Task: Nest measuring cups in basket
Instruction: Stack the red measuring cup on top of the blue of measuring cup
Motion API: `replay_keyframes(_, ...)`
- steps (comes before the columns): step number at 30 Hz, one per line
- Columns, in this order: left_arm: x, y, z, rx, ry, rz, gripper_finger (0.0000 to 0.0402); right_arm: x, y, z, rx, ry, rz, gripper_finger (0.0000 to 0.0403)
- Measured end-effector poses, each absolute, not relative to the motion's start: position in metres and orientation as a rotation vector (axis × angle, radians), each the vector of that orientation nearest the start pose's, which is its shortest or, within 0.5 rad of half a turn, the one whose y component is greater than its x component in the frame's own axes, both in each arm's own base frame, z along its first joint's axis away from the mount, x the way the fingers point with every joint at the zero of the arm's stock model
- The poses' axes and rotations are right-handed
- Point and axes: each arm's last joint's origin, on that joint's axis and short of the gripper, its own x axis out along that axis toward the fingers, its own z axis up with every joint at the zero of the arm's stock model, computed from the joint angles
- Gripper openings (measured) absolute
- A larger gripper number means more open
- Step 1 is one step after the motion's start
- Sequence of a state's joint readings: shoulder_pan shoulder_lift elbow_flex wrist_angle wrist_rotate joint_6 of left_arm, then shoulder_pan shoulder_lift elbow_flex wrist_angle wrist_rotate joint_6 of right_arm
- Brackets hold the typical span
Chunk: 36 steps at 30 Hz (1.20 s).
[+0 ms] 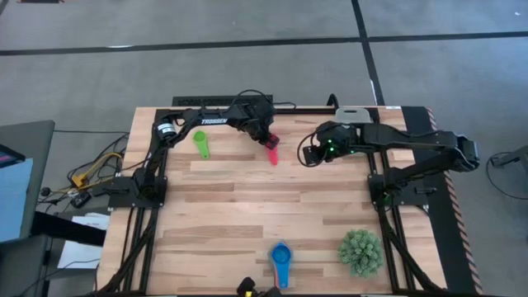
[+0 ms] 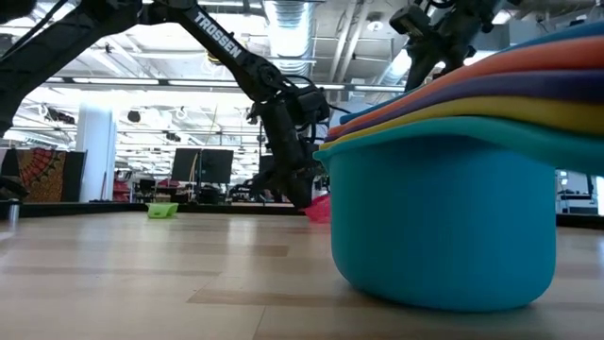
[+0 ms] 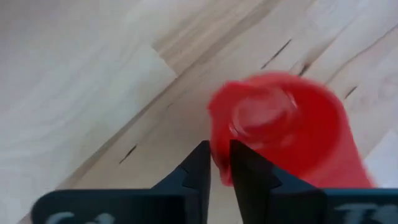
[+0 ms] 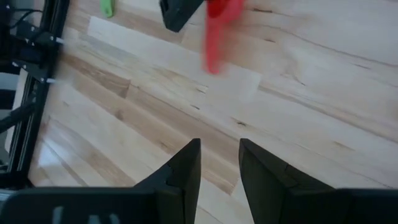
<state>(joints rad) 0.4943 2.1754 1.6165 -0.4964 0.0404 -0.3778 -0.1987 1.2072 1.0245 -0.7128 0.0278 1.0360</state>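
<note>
The left gripper (image 3: 220, 163) pinches the rim of a glossy pink-red cup (image 3: 286, 127), bowl tipped over. The right gripper (image 4: 219, 163) hovers nearby, fingers slightly spread, holding nothing.

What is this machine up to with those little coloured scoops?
The left hand is at the far side of the table, closed on the rim of a red scoop. A green scoop lies well off to its left, and a blue stack of scoops sits at the near edge. The right hand hangs empty and open nearby. The grey basket waits at the far edge.
</note>
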Motion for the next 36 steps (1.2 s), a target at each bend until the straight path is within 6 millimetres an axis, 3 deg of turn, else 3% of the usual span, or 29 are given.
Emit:
replay_keyframes(5, 0.401, 0.216, 0.157, -0.602, 0.973, 0.582, 0.0007, 0.231, -0.046, 0.292, 1.049, 0.693, -0.657, 0.0130)
replay_keyframes(12, 0.393, 0.211, 0.159, -0.593, 1.069, 0.545, 0.0004, 0.231, -0.044, 0.291, 1.051, 0.690, -0.678, 0.0128)
replay_keyframes(20, 0.386, 0.190, 0.189, -0.582, 1.095, 0.591, 0.0002, 0.232, -0.037, 0.291, 0.993, 0.723, -0.634, 0.0128)
replay_keyframes(28, 0.398, 0.122, 0.229, -0.640, 1.010, 0.613, 0.0002, 0.215, -0.016, 0.302, 0.904, 0.771, -0.534, 0.0124)
replay_keyframes(36, 0.410, 0.014, 0.245, -0.752, 0.944, 0.601, 0.0002, 0.167, 0.016, 0.318, 0.819, 0.815, -0.484, 0.0123)
